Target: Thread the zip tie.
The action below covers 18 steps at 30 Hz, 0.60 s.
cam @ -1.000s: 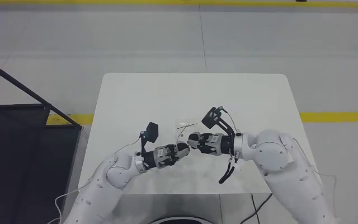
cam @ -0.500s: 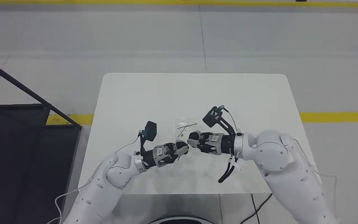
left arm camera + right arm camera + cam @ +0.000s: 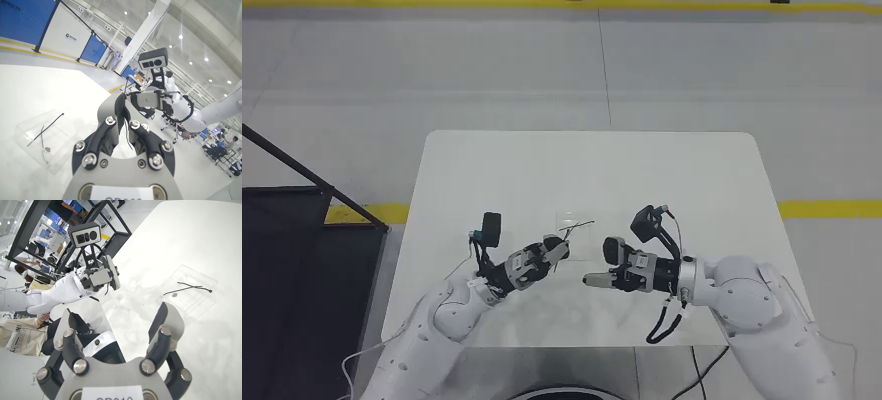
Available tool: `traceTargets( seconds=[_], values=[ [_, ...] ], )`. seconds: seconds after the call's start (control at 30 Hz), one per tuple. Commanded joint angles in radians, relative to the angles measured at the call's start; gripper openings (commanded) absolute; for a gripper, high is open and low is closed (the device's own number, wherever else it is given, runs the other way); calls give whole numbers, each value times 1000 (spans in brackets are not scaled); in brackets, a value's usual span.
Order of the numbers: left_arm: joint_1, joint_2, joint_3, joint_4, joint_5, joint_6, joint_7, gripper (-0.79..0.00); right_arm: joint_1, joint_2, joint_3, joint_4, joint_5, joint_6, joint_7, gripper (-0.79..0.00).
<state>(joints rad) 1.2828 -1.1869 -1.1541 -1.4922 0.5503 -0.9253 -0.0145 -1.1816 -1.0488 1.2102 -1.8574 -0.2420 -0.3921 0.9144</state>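
You had three black zip ties: one held zip tie (image 3: 126, 132) nipped in the left tool (image 3: 122, 108), plus a long zip tie (image 3: 49, 126) and a short zip tie (image 3: 42, 136) crossed in the one clear tray (image 3: 60, 149) beyond its tip. One brown scrap (image 3: 47, 149) lay with them. Counting the right tool (image 3: 117, 310), you had two tools over one surface (image 3: 37, 85).

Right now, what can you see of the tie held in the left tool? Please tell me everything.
The tie is a thin black strip, plastic by its look. The shut left tool pinches it between its dark pads, above the table. A short tail hangs free from the pads and curves at its end. Its head is a small dark block at the end that sticks up past the fingertips. Nothing else touches it: the open right tool and the tray stand apart.
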Motion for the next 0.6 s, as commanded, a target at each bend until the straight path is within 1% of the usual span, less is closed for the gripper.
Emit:
traceTargets(
  seconds=[0.0, 0.1, 0.17, 0.23, 0.3, 0.4, 0.47, 0.57],
  values=[
    [0, 0, 0, 0, 0, 0, -1, -785, 1, 0, 0, 0, 0, 1, 1, 0],
    [0, 0, 0, 0, 0, 0, -1, -785, 1, 0, 0, 0, 0, 1, 1, 0],
    [2, -1, 0, -13, 5, 23, 4, -785, 1, 0, 0, 0, 0, 1, 1, -6],
    [6, -5, -4, -29, 15, 50, 40, -785, -8, -3, -18, -1, 1, 15, -22, -259],
    [11, -10, -2, -34, 33, 61, 92, -785, -1, -6, -44, 11, 12, 22, -22, -425],
    [6, -17, 7, -27, 70, 63, 148, -785, 17, -13, -82, 35, 37, 26, -19, -511],
    [0, -22, 17, -18, 93, 62, 171, -785, 28, -17, -107, 53, 60, 23, -18, -517],
    [-10, -28, 34, -3, 116, 58, 192, -785, 49, -24, -132, 77, 80, 32, -31, -585]
  ],
)
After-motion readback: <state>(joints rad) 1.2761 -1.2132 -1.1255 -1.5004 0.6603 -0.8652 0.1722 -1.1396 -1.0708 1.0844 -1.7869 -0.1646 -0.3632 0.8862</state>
